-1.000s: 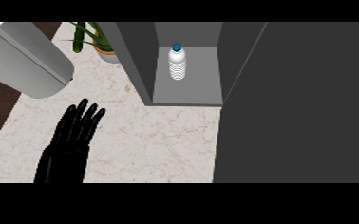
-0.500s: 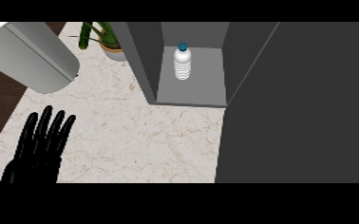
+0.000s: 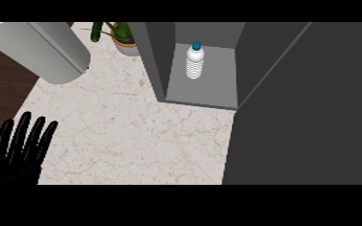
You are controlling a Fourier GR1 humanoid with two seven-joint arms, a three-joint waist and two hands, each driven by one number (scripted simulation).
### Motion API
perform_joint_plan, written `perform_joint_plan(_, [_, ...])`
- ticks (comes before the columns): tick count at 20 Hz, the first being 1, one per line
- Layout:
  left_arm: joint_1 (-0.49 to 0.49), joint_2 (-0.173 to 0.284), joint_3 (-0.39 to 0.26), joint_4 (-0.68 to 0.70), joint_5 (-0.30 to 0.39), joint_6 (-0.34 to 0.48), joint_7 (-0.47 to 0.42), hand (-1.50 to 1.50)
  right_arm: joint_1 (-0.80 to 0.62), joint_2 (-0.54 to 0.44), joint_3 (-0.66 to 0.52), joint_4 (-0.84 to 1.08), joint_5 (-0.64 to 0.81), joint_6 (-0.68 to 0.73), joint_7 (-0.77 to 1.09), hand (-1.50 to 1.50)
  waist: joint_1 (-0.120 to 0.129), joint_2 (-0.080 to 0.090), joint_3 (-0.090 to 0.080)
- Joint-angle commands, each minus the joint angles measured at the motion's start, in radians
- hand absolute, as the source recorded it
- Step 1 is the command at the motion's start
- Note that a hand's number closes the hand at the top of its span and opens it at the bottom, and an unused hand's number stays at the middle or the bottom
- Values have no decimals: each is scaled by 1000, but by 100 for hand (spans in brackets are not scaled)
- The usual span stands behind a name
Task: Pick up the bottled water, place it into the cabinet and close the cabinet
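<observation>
Head view from my remote seat: the bottled water (image 3: 195, 61) stands upright inside the open grey cabinet (image 3: 201, 92), on its floor toward the back. Its dark door (image 3: 297, 119) fills the right side. My left hand (image 3: 22, 148) rests at the lower left, fingers straight and spread. A potted plant (image 3: 118, 37) and grey cylinder (image 3: 46, 48) sit on the marble counter (image 3: 134, 134).

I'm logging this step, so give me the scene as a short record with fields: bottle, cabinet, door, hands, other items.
bottle: clear ribbed plastic water bottle with blue cap, upright inside the cabinet
cabinet: dark grey open-fronted cabinet on the marbled counter
door: dark grey cabinet door, open
left hand: black, fingers straight, at lower left edge
right hand: not visible
other: potted green plant; grey cylinder
</observation>
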Motion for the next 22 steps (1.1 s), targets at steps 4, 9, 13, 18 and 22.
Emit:
perform_joint_plan(4, [20, 54, 47, -18, 31, -74, 2, -150, -138, -3, 210, -50, 44, 44, 143, 150, 57, 11, -3])
perform_joint_plan(9, [7, 73, 56, 1, 40, -109, 13, -150, -232, -6, 194, -10, 18, 39, 183, 150, 91, 30, -5])
perform_joint_plan(13, [9, 83, 51, -10, 38, -124, 19, -150, -285, -12, 178, 6, 15, 36, 202, 150, 118, 31, -7])
perform_joint_plan(18, [-1, 109, 64, -5, 47, -146, 36, -150, -403, -82, 113, -5, 42, 84, 218, -150, 166, 30, -14])
perform_joint_plan(22, [2, 120, 84, 5, 59, -162, 34, -150, -472, -69, 109, 0, 20, 68, 250, 150, 162, 26, -13])
